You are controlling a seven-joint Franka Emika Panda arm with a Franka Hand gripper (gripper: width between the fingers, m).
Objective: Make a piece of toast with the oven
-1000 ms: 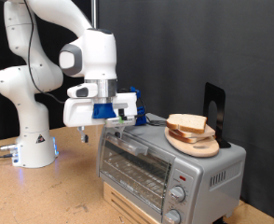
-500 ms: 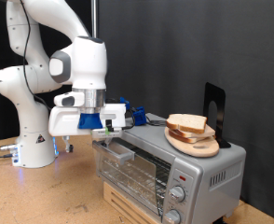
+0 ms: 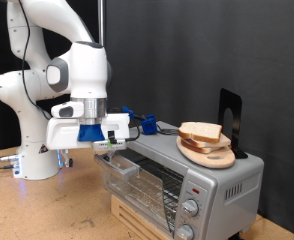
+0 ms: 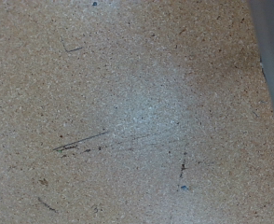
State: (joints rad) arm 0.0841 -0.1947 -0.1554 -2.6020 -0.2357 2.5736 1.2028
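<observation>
Pale square slice of white bread (image 3: 200,131) sits on the round wooden plate (image 3: 209,152) atop the boxy silver toaster oven (image 3: 182,181). The jaws hover well apart from it, off the oven's exterior-view left over the chipboard desk (image 3: 47,210); they are spread fully open.

Round wooden plate (image 3: 215,155) at exterior view's right; black stand (image 3: 230,118) behind it; scratched particleboard table (image 4: 118,112).

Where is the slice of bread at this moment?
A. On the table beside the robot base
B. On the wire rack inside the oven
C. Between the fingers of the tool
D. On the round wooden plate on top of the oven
D: the slice of bread lies on the round wooden plate, which stands on top of the oven.
</observation>
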